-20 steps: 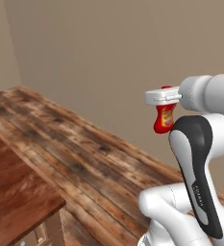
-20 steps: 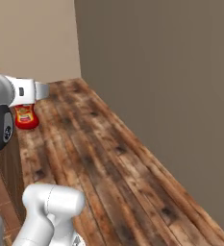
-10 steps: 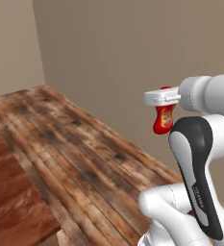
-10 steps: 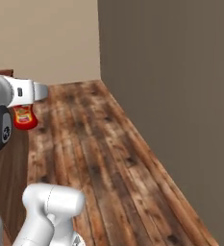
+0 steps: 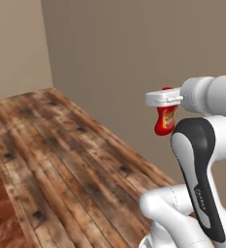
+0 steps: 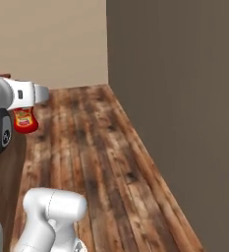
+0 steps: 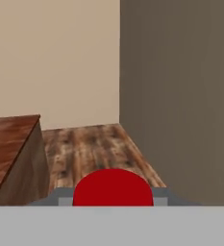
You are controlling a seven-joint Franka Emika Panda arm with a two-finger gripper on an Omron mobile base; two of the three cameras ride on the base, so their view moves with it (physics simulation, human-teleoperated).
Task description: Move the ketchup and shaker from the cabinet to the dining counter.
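Above a wide wooden plank floor, the white Franka arm rises from the lower right of the left base view, its glossy rounded links folded back on themselves, with one dark, capsule-shaped joint cover standing upright in front of the upper link. From that upper link the wrist reaches out level to the left, ending in a flat white hand. In the right base view the same arm climbs from the lower left, a smooth white elbow near the bottom edge and a dark round joint at the left edge, with the hand pointing to the right.

Two plain matte walls meet in a corner behind the arm, one a lighter beige wall and the other a darker grey-brown wall. The floor is made of long weathered boards, brown with grey streaks and dark knots, running toward that corner.

At the left of the hand view stands the dining counter, with a glossy reddish-brown wood-grain top and a paler wooden side falling away from a sharp edge.

The gripper is closed narrowly on the ketchup, holding it by its top so that the small red squeeze bottle hangs upright below the hand, in the air over the floor. Its body is rounded and shiny, with a yellowish label band around the middle. In the hand view its red dome sits between the finger tips at the bottom
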